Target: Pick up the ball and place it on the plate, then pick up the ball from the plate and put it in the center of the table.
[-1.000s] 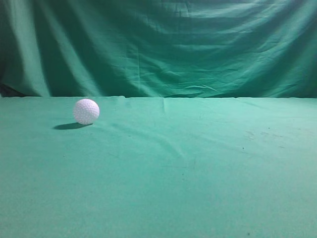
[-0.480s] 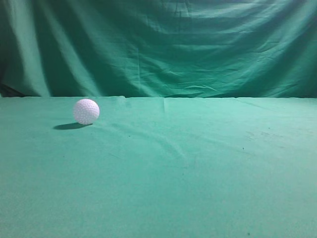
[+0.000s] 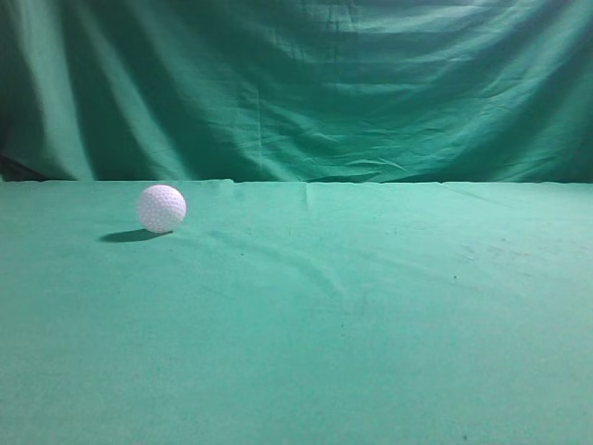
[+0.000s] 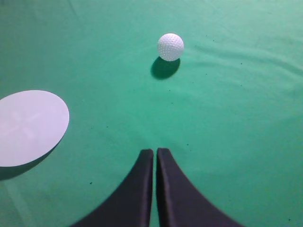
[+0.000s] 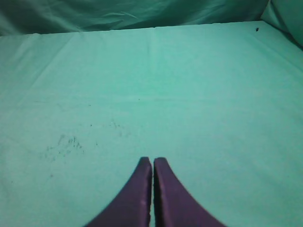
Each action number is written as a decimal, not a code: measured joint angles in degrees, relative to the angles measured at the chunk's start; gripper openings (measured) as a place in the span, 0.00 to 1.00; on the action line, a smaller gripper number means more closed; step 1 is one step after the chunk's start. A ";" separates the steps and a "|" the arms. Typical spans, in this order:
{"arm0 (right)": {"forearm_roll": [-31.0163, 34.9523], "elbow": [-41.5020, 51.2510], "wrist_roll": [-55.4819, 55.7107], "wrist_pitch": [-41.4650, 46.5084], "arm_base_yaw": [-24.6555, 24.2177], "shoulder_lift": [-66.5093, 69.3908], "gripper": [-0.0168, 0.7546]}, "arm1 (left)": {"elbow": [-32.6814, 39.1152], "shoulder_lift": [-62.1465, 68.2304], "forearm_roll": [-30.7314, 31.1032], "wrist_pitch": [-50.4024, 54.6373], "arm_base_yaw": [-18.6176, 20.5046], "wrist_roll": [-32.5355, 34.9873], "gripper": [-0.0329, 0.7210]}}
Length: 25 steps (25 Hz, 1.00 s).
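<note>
The white dimpled golf ball point(image 3: 161, 208) rests on the green cloth table point(image 3: 371, 306) at the left of the exterior view. It also shows in the left wrist view point(image 4: 170, 47), well ahead of my left gripper point(image 4: 155, 152), which is shut and empty above the cloth. A flat white plate point(image 4: 29, 126) lies at the left edge of the left wrist view, apart from the ball. My right gripper point(image 5: 152, 161) is shut and empty over bare cloth. Neither gripper nor the plate shows in the exterior view.
A draped green cloth backdrop point(image 3: 296, 88) hangs behind the table's far edge. Faint dark smudges point(image 5: 64, 144) mark the cloth in the right wrist view. The table's far edge shows at the top of that view.
</note>
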 joint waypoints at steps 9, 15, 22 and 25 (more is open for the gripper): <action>0.00 0.00 0.00 0.12 0.00 0.00 0.02 | 0.00 0.00 0.00 0.00 0.00 0.00 0.04; 0.00 0.00 0.00 0.12 0.00 0.00 0.02 | 0.00 0.00 0.00 0.00 -0.26 0.00 0.04; 0.00 0.00 0.00 0.12 0.00 0.00 0.02 | 0.00 -4.12 0.00 0.08 -1.56 0.00 0.04; 0.00 0.00 0.00 0.12 0.00 0.00 0.02 | 0.00 -9.96 0.49 0.20 -1.56 0.00 0.04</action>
